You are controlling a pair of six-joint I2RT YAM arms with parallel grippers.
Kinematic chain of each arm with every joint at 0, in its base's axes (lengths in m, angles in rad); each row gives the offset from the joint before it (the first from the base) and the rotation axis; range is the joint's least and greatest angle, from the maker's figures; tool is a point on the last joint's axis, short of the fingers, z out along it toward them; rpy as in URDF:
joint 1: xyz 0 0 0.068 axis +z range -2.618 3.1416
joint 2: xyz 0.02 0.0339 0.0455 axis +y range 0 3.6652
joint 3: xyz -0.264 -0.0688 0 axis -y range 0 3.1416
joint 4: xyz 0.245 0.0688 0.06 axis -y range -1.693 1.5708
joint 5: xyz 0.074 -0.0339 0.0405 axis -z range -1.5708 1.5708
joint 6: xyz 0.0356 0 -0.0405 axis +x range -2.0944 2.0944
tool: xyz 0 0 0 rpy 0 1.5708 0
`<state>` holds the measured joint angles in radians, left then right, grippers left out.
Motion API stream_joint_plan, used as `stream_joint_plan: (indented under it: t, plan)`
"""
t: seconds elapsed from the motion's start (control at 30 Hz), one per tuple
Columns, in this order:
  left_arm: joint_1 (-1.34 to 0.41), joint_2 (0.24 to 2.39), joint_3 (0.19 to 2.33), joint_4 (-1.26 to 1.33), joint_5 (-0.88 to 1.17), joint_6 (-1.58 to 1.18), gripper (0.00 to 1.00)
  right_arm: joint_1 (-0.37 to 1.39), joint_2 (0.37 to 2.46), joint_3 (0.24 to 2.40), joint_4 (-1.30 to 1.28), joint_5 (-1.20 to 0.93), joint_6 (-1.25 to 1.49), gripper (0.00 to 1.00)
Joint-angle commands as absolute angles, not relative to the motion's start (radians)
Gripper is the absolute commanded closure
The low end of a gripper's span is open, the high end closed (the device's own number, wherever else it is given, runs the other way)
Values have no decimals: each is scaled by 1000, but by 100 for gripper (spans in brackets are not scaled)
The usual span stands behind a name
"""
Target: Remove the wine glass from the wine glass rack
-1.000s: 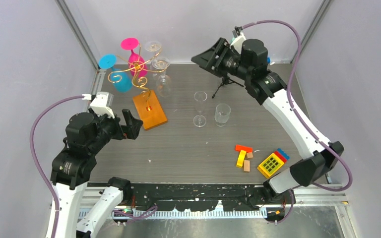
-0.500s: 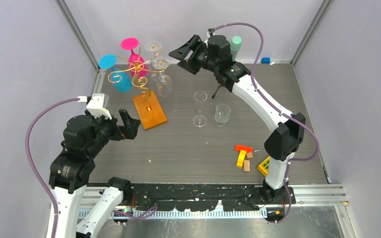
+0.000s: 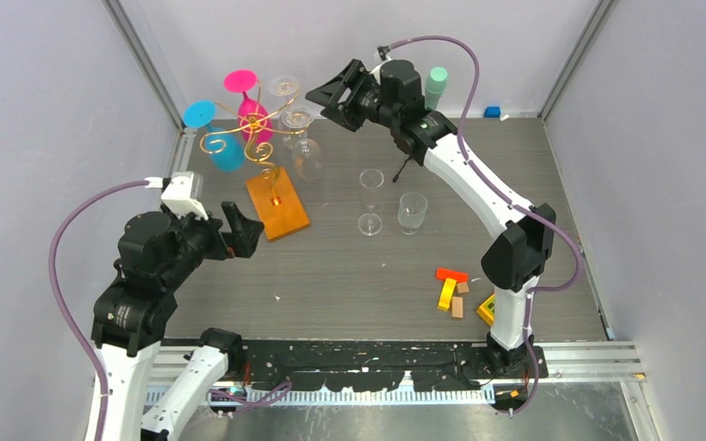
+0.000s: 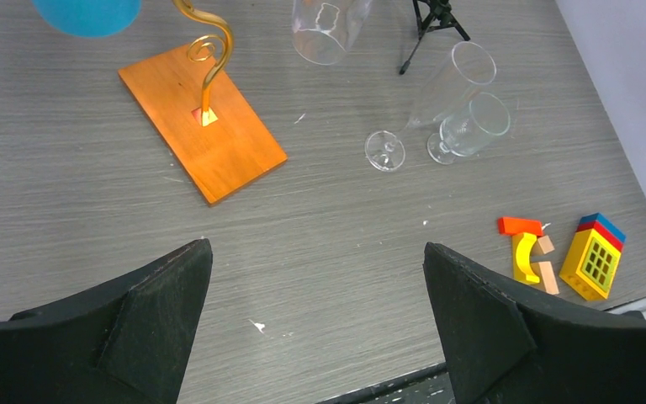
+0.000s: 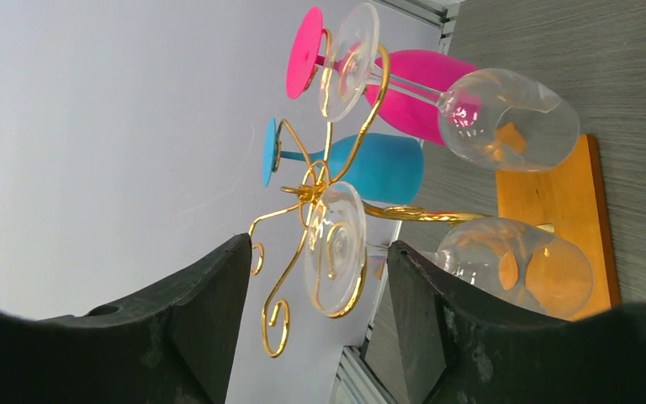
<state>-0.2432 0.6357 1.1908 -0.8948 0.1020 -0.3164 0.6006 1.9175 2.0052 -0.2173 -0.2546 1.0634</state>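
The wine glass rack (image 3: 256,136) is a gold scroll stand on an orange wooden base (image 3: 278,206) at the back left. Hanging upside down on it are a pink glass (image 3: 254,118), a blue glass (image 3: 227,152) and two clear wine glasses (image 3: 305,158). My right gripper (image 3: 328,93) is open, just right of the rack's top. In the right wrist view the nearer clear glass's foot (image 5: 334,248) sits in a gold scroll just beyond the gap between the fingers (image 5: 437,320), with its bowl (image 5: 517,265) to the right. My left gripper (image 3: 244,226) is open and empty, near the base's front.
A clear flute (image 3: 369,197) and a clear tumbler (image 3: 412,211) stand mid-table. A black tripod with a mint-green cylinder (image 3: 437,81) stands behind the right arm. Coloured toy blocks (image 3: 450,289) and a yellow house block (image 3: 490,309) lie at the front right.
My right arm has swung left from the back centre to the rack's top, uncovering the mint-green cylinder. The left arm has barely moved.
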Motion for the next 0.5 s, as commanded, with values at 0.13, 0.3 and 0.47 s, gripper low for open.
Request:
stream_joint_plan:
  t: [0.13,0.3,0.47]
  plan:
    - [-249,638,1202,-839,158,-348,0,610,1958,2068,-223,-316,1025,36]
    - [-249,633,1198,-843,158,-346,0,610,1979,2094,-226,-347,1039,42]
    - [-249,631,1197,-846,158,-343,0,610,1995,2092,-203,-384,1073,52]
